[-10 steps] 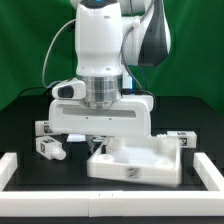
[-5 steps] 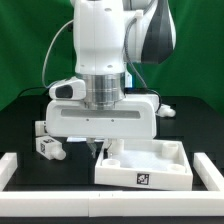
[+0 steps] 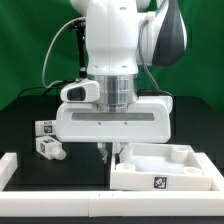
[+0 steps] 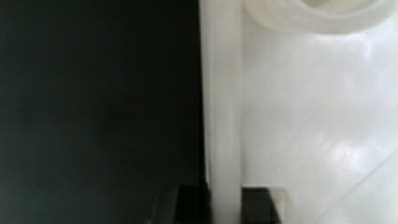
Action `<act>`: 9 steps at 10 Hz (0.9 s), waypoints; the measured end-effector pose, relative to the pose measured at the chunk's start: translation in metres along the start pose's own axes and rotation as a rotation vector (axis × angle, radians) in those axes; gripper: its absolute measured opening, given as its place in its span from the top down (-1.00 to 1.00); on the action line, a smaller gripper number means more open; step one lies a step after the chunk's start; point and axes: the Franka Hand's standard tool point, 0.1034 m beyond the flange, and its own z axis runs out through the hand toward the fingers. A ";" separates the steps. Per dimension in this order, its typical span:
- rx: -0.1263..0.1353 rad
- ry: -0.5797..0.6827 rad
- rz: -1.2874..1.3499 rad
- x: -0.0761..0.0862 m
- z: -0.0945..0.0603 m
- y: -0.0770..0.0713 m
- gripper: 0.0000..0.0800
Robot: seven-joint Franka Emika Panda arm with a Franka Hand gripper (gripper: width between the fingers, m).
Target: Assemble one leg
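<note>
A short white tagged leg (image 3: 50, 149) lies on its side, a second leg (image 3: 44, 127) just behind.

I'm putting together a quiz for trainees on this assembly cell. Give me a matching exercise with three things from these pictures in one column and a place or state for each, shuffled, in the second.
Things
1. two-finger gripper
2. large flat white square panel with corner sockets
3. small white blocky plastic legs with marker tags

Places or states
a. lying loose on the black table, at the exterior view's left
b. pointing down, fingers either side of a white wall
c. gripped by its edge, at the exterior view's right

Pairs: 1-b; 2-c; 3-a
</note>
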 end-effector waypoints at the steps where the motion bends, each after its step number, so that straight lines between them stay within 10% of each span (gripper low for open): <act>1: 0.000 -0.001 0.000 0.000 0.000 0.000 0.86; 9: -0.004 -0.008 -0.001 0.034 0.011 -0.004 0.86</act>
